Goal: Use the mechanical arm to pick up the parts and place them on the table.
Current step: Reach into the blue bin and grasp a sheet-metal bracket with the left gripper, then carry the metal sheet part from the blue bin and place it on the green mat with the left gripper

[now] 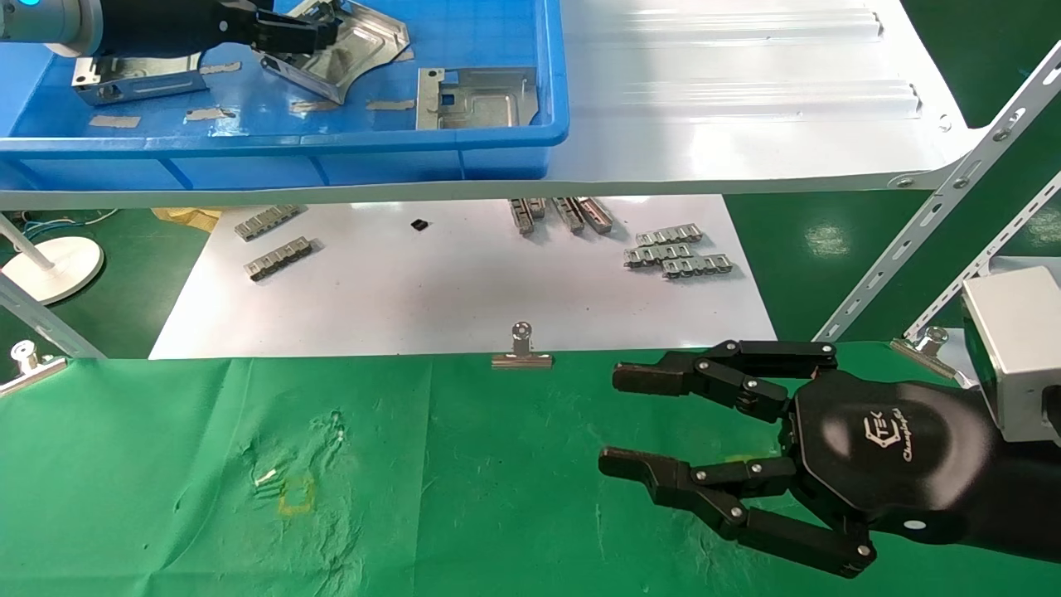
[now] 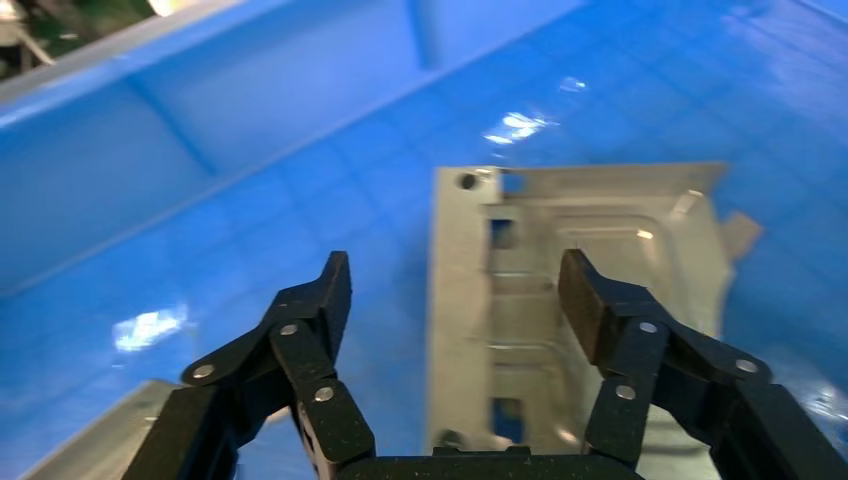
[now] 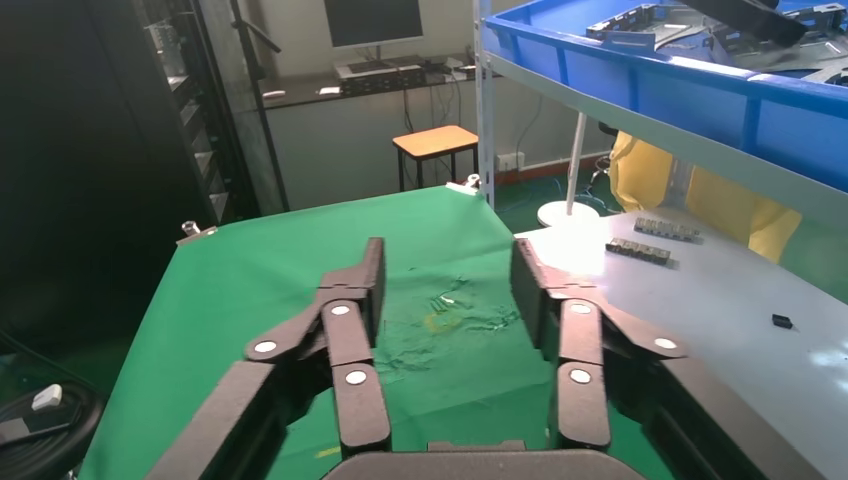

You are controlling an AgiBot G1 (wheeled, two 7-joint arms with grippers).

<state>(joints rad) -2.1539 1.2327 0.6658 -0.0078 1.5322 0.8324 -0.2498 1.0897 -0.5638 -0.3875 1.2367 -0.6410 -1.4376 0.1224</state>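
Head view: my left gripper (image 1: 319,33) reaches into the blue bin (image 1: 497,133) on the white shelf (image 1: 746,99), fingers spread above a tilted metal plate (image 1: 352,54) near the bin's back wall. A second plate (image 1: 477,98) lies flat by the bin's front right corner; a third (image 1: 137,79) sits under my left arm. My right gripper (image 1: 613,419) hovers over the green table (image 1: 166,464), in front of the bin, fingers slightly apart, holding nothing. A binder clip (image 1: 522,352) grips the cloth edge.

Left wrist view: left gripper (image 2: 455,300) open, one plate (image 2: 580,300) lying on the bin floor (image 2: 300,190) between and beyond the fingertips; contact not visible.

Right wrist view: right gripper (image 3: 445,285) slightly open, empty, above the table (image 3: 260,270); the bin (image 3: 650,80) stands off to one side.
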